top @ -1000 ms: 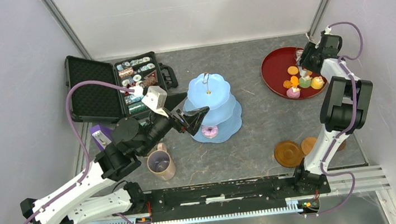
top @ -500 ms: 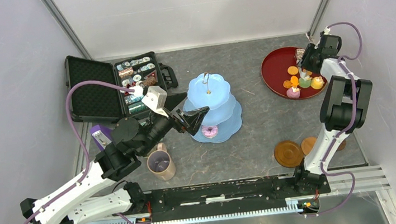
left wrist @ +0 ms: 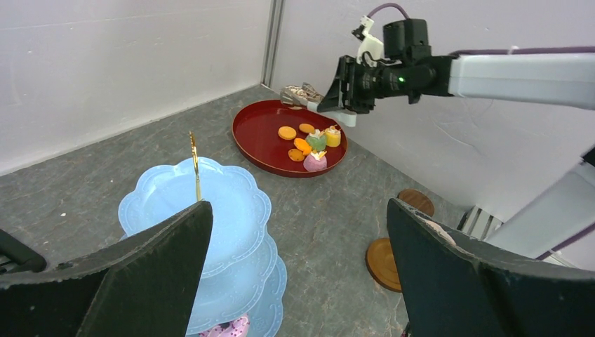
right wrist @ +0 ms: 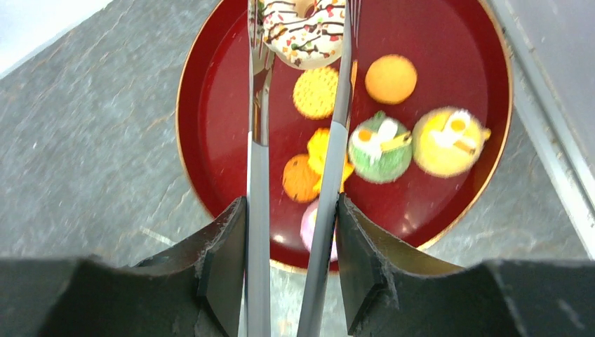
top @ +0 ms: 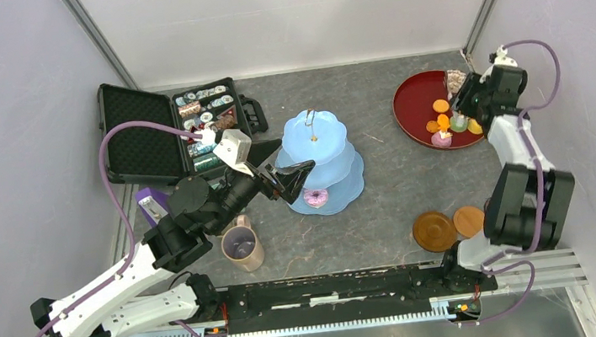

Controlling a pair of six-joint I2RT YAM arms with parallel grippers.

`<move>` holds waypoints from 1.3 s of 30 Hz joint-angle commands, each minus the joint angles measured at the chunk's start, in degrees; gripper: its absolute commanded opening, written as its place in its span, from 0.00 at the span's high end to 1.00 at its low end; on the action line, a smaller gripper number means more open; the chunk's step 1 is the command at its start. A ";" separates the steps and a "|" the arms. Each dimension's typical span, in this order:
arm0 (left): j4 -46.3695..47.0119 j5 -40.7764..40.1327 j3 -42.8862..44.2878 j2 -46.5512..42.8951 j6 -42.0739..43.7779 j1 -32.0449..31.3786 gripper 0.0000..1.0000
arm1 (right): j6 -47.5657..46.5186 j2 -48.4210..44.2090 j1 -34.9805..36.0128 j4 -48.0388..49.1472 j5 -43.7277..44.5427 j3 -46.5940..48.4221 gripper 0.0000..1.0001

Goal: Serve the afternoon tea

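The left arm [top: 122, 286] lies low from its base, well to the near left of the cake stand [top: 326, 135], with its wrist angled toward the stand's left side. The left gripper [top: 301, 183] hovers above the stand's near-left edge, jaws spread wide with nothing between them. The right arm [top: 521, 151] stands up from its base to the near right of the stand, elbow bent, forearm pointing to the stand's far right. The right gripper [right wrist: 291, 210] points sideways and somewhat down, its fingers [right wrist: 224, 267] pressed against both blades of the tongs [right wrist: 256, 168]
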 commanded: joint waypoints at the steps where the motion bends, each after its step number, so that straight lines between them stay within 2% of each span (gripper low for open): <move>1: 2.33 -0.24 0.27 -0.46 2.35 -0.39 0.00 | -0.07 -10.15 1.22 4.89 -5.01 -9.17 0.67; 11: 2.24 -0.58 0.36 -0.73 2.68 -0.84 0.00 | -3.72 -36.83 15.79 -2.50 -6.67 -27.14 0.68; 16: 2.06 -0.46 0.53 -0.42 2.71 -0.77 0.00 | -3.38 -43.89 22.25 -7.52 -10.43 -30.75 0.68; 20: 1.89 -0.50 0.60 -0.45 2.70 -0.85 0.00 | -4.51 -48.15 24.70 -12.61 -9.22 -31.73 0.68; 25: 1.89 -0.45 0.62 -0.38 2.71 -0.78 0.00 | -4.87 -49.77 27.04 -13.81 -13.16 -34.07 0.68; 30: 1.80 -0.47 0.62 -0.27 2.71 -0.81 0.00 | -1.93 -50.99 32.66 -10.42 -14.18 -38.60 0.68; 39: 1.80 -0.47 0.62 0.07 2.71 -0.81 0.00 | 1.63 -47.54 43.52 -4.30 -8.99 -40.64 0.66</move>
